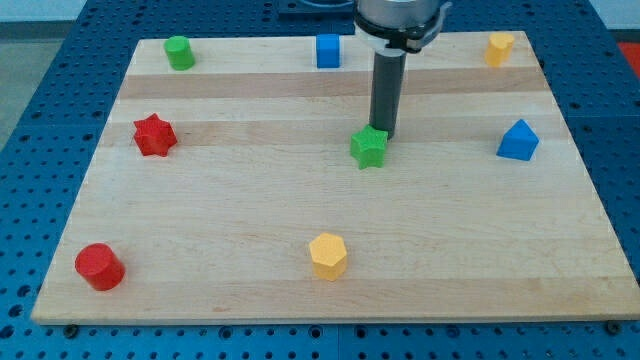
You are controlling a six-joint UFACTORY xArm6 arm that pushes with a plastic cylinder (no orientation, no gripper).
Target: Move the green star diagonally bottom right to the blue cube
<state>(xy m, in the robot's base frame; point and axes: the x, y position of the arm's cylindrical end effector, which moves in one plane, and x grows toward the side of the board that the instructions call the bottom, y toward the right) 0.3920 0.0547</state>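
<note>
The green star [369, 147] lies near the middle of the wooden board [250, 230]. My tip [385, 134] stands right at the star's upper right edge, touching or nearly touching it. The blue cube [328, 50] sits near the view's top, up and to the left of the star. The rod rises from the tip to the arm at the view's top.
A green cylinder [180, 52] at top left, a yellow block [499, 47] at top right, a blue triangular block [518, 141] at right, a red star [154, 135] at left, a red cylinder [99, 267] at bottom left, a yellow hexagon [328, 256] at bottom centre.
</note>
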